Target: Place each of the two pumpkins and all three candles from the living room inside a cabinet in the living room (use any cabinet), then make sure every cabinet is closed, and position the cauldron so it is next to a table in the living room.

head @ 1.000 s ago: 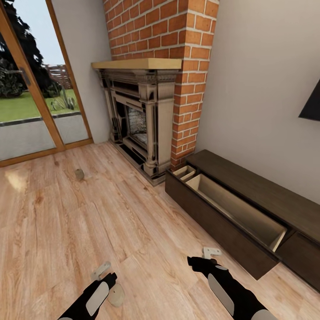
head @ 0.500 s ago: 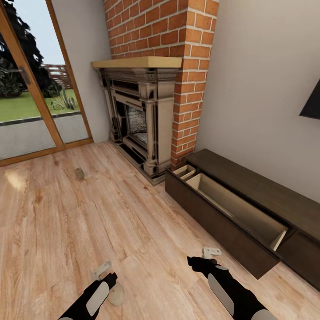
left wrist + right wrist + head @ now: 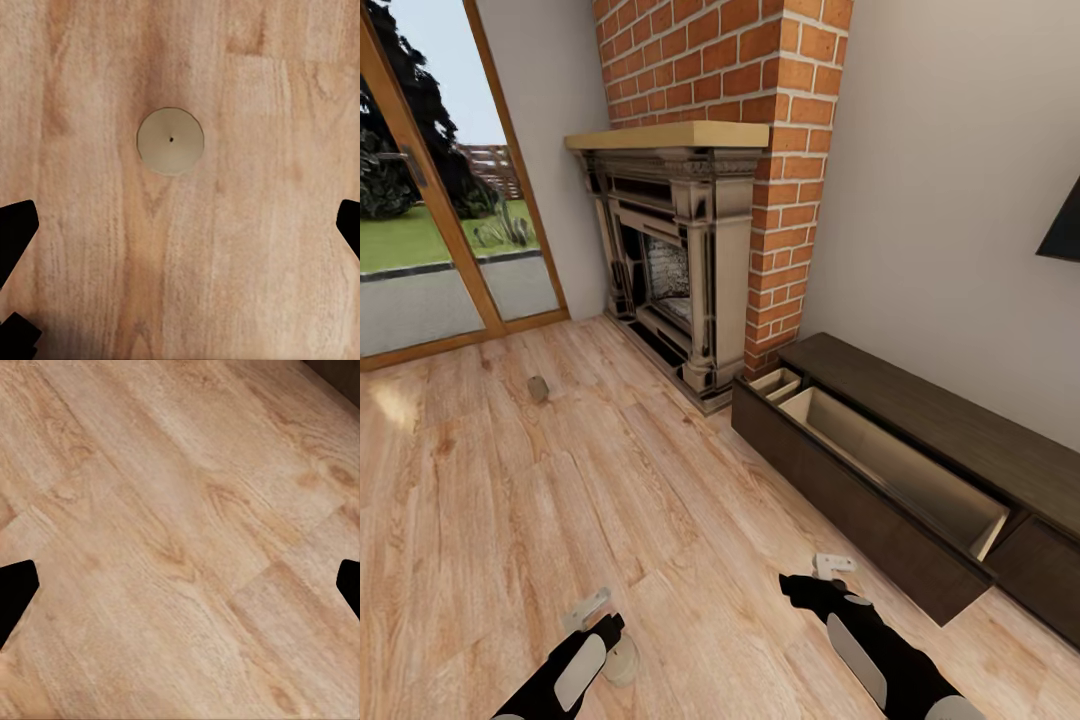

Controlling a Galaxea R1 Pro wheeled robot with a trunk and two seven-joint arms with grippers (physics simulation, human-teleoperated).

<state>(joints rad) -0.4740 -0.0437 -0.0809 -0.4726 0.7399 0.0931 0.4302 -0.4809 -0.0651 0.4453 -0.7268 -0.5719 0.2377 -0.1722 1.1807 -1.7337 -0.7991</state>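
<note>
Left claw [image 3: 180, 225] hangs wide open straight over a squat greyish-tan candle [image 3: 170, 142] that stands on the pale wood-plank floor [image 3: 510, 520], its dark fingertips [image 3: 15, 232] showing at the two sides of the wrist view and nothing between them. From the head view that same candle sits at the near left, partly tucked under the arm. A second small greyish-tan candle [image 3: 539, 389] stands far off to the left, on the floor toward the glass patio door [image 3: 420, 200].

Right claw [image 3: 830, 572] is open as well and carries nothing, hovering above bare planks near the long, low dark brown wood-grain cabinet [image 3: 920, 420] on the right. One wide drawer [image 3: 890, 470] of that cabinet is pulled out, and the pale inside that shows looks bare. A narrower compartment beside it, toward the brick fireplace [image 3: 700, 250], also stands open.

By my reckoning the job is at an early stage. Two candles are on the floor, nothing visible has gone into the cabinet, and the drawers will need shutting afterwards. The near candle looks like the step in hand, with a grasp not yet made. Pumpkins, a third candle and a cauldron are nowhere to be seen as far as anyone here could tell.
</note>
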